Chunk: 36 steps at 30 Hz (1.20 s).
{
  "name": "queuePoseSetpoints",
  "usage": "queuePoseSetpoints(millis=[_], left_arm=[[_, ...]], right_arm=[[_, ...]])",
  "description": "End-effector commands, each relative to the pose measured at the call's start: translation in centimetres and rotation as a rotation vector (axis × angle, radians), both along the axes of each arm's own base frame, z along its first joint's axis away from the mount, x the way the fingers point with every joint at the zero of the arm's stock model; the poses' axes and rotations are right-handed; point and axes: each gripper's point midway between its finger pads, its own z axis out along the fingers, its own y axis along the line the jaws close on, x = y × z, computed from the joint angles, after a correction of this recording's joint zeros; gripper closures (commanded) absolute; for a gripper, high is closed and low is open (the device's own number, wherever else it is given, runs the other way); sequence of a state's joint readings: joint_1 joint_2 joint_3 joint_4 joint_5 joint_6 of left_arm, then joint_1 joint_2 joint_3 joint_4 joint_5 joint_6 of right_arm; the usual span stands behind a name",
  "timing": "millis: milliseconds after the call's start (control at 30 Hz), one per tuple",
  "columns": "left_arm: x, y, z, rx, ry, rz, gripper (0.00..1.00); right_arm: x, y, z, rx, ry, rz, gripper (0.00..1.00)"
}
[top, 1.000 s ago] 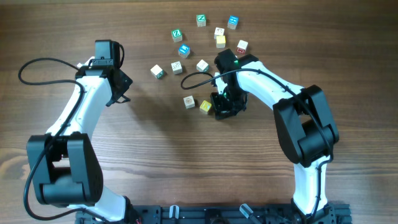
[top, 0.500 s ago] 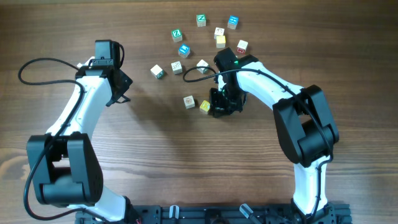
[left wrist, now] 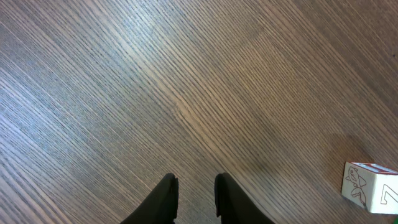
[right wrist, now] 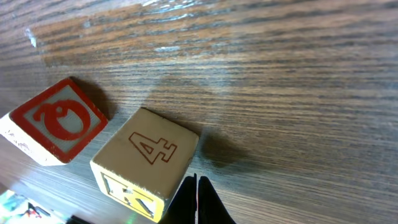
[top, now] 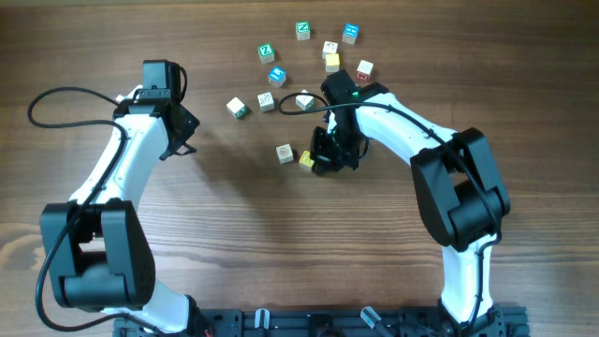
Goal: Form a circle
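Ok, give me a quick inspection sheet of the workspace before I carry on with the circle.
Surface: wooden table.
Job's things: letter blocks scattered, no ring formed yet; yellow block and red-O block lie nearest the right gripper.
Clutter: nothing seen.
Grippers: right gripper shut, tips beside the yellow block; left gripper open, empty, away from the blocks.
Cables: black cable loops beside the left arm; another arcs by the right arm.
Surroundings: black rail along the near edge.

Table [top: 281, 243]: smooth wood grain, slight sheen. Blocks [right wrist: 146, 163]: matt pale wood, printed faces. Arm shells [top: 124, 161]: glossy white plastic.
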<state>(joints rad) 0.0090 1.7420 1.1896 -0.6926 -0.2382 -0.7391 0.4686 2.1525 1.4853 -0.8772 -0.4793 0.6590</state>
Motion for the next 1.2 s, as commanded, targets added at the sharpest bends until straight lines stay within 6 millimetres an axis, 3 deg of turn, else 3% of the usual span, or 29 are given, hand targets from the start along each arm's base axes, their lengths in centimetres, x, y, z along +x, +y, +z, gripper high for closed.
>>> queuePoseSetpoints(millis=[0, 500, 733, 900, 1067, 1167], left_arm=[[0.2, 0.3, 0.6, 0.006, -0.016, 0.007, 0.77], [0.2, 0.3, 0.6, 0.006, -0.016, 0.007, 0.77], [0.3, 0.3, 0.6, 0.006, -0.019, 0.007, 0.77], [0.3, 0.3, 0.6, 0.006, -0.019, 0.007, 0.77], [0.3, 0.3, 0.6, 0.006, -0.019, 0.007, 0.77], [0.3, 0.3, 0.6, 0.006, -0.018, 0.007, 0.78]], right_arm=[[-0.4, 0.4, -0.2, 0.004, 0.039, -0.046, 0.96], [0.3, 1.5, 0.3, 0.058, 0.037, -0.081, 0.96], [-0.2, -2.3, -1.2, -0.140, -0.015, 0.005, 0.96], [2.7, -2.1, 1.3, -0.107, -0.165, 0.193, 0.96], [8.5, -3.6, 6.7, -0.277, -0.392, 0.229, 0.96], [9.6, -2.7, 7.7, -0.241, -0.438, 0.225, 0.95]])
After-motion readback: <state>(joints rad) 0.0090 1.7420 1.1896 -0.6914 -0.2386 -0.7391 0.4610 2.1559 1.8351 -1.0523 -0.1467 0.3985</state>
